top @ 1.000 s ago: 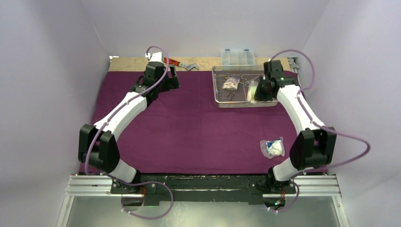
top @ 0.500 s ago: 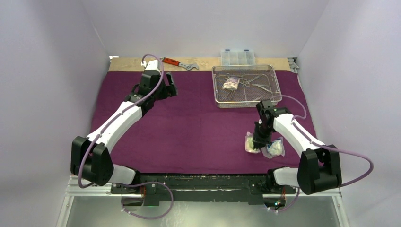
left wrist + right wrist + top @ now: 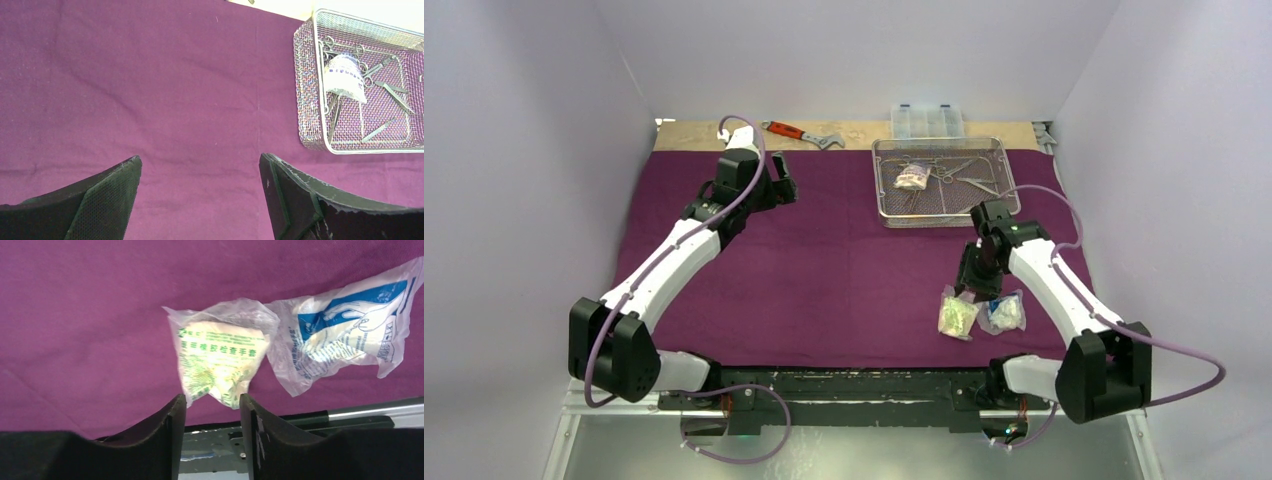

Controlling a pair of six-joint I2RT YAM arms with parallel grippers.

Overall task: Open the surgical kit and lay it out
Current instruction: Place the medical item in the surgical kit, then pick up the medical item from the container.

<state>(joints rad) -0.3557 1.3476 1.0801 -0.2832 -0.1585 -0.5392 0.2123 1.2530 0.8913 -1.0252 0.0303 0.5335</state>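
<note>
The dark-purple cloth (image 3: 824,260) lies spread over the table. At its back right stands the wire-mesh tray (image 3: 885,190), holding one clear packet (image 3: 345,77), scissor-like forceps (image 3: 972,176) and slim tweezers (image 3: 378,130). A green-printed packet (image 3: 220,362) and a blue-printed packet (image 3: 345,340) lie side by side on the cloth near the front right. My right gripper (image 3: 212,402) hangs open just above the green packet (image 3: 957,315), nothing between its fingers. My left gripper (image 3: 200,162) is open over bare cloth, left of the tray.
A red-handled wrench (image 3: 802,133) and a clear plastic compartment box (image 3: 927,121) rest on the wooden strip behind the cloth. The metal base rail (image 3: 300,422) runs along the cloth's front edge, close to both packets.
My right gripper carried the green-printed packet from the tray to the front right, set it beside the blue-printed one and opened. The left arm shifted slightly.
</note>
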